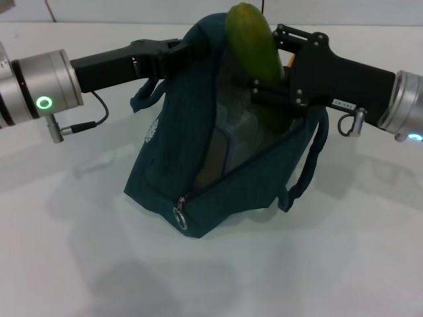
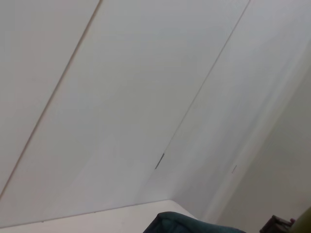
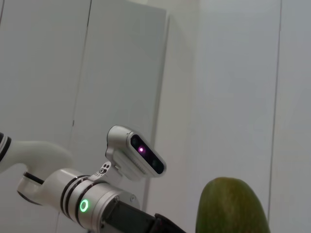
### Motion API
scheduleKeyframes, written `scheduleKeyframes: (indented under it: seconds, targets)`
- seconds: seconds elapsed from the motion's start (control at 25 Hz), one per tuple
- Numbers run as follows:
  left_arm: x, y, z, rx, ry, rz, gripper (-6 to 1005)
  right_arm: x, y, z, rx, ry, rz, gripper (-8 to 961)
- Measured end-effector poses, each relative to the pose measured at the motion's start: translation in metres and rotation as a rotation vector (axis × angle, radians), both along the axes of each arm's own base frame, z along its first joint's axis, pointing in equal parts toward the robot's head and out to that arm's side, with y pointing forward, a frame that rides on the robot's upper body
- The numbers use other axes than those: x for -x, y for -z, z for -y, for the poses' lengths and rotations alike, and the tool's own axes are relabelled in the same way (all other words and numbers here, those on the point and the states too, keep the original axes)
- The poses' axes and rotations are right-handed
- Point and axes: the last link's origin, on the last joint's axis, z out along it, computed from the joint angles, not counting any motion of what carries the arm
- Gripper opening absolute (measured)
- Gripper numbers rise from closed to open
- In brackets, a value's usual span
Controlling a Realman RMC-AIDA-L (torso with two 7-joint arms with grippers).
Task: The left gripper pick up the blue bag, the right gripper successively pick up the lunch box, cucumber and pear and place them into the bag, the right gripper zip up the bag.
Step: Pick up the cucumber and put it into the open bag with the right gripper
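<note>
The blue bag [image 1: 218, 178] stood on the white table [image 1: 79, 264], its mouth open toward the top and its zipper pull [image 1: 180, 216] hanging at the low front corner. The left gripper [image 1: 173, 54] was closed on the upper edge of the bag and held this edge up, so that the opening stayed wide.

The right gripper [image 1: 264, 89] was clamped on the cucumber [image 1: 254, 49], above the opening. The cucumber stood nearly upright; its lower end was already inside the mouth of the bag, and its upper end rose above the rim. In the right wrist view only the rounded tip of the cucumber [image 3: 233, 206] was visible. Something pale lay inside the bag, but I could not tell if it was the lunch box. The pear was not clearly in view.

The step in hand seemed to be the placing of the cucumber. To do it well, the right gripper should probably go down along the line of the cucumber, keep away from the zipper edges, and open only when the cucumber is deep enough not to tip out. The left gripper should hold the rim steady and high.
</note>
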Motion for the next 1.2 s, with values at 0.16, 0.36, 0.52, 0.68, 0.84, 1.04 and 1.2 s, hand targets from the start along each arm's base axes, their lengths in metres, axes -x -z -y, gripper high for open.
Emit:
scheduleKeyframes:
  seconds: [0.16,0.36,0.52,0.68,0.84,1.04,1.2]
  targets:
    - [-0.002,0.001,-0.001,0.002,0.005,-0.002,44,-0.003,-0.003,0.0,-0.015,0.013,-0.012,628]
    - [-0.003,0.002,-0.001,0.004,0.006,0.001,44,-0.005,-0.004,-0.001,-0.013,0.026,-0.018,629]
    - [-0.003,0.003,-0.001,0.004,0.006,0.001,44,-0.001,0.006,0.006,0.044,0.002,0.001,628]
    - [-0.003,0.003,-0.001,0.002,0.004,-0.001,43,0.007,0.01,0.014,0.096,-0.036,-0.004,628]
    - [-0.003,0.003,-0.002,0.0,0.001,-0.003,43,0.011,0.008,0.02,0.114,-0.07,-0.025,628]
    - [-0.004,0.002,-0.002,0.0,0.005,-0.005,43,0.007,0.008,0.021,0.117,-0.062,-0.021,629]
    - [-0.006,0.003,-0.004,-0.002,0.009,-0.006,43,0.005,0.013,0.021,0.128,-0.056,-0.001,629]
